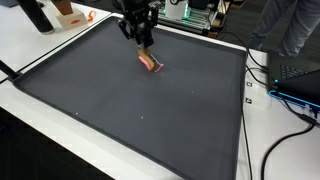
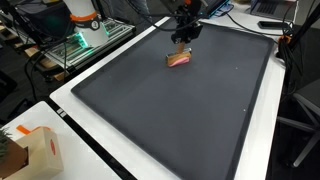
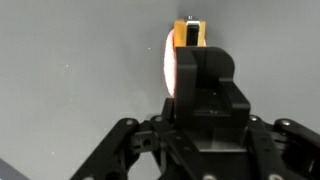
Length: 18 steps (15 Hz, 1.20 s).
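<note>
"Just beneath the gripper, what is showing there?"

"A small pink-and-orange piece is held in the gripper above the dark mat. Its near end is sitting right at the fingertips, and in both exterior views it is looking gripped."

"Are the fingers gripping it?"

"Yes. In the wrist view the black finger body is blocking the middle, with the piece's orange end and pink side peeking out beyond it. The jaws are closed on it."

"How far along is the work looking?"

"Partway, I am judging: the piece is lifted off the mat."

"And farther out?"

"Well away from the gripper, past the mat's edge, a white table is carrying cables and a cardboard box."
</note>
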Motion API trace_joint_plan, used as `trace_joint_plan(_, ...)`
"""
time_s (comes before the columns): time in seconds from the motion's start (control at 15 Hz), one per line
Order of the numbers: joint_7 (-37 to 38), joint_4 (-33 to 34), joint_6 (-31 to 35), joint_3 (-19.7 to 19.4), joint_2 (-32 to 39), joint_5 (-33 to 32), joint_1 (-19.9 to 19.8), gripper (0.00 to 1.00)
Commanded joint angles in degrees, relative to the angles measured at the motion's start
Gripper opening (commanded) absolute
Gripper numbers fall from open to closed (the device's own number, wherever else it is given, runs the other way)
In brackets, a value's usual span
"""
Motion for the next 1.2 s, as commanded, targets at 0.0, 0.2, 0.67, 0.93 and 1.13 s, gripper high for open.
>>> trace_joint_plan(0.0, -2.9, 0.5, 5.3, 2.0, 3.0, 6.2, -0.4, 0.24)
trace_joint_plan(0.2, -3.6, 0.8, 6.2, 2.2, 3.3, 7.6, -0.4, 0.24)
trace_joint_plan(0.67, -3.4, 1.2, 9.0, 2.7, 3.4, 7.3, 0.3, 0.24)
trace_joint_plan(0.93, -3.1, 1.3, 11.1, 3.5, 4.0, 6.6, 0.6, 0.24)
trace_joint_plan(1.13, -3.1, 1.3, 12.6, 4.1, 3.9, 6.4, 0.8, 0.24)
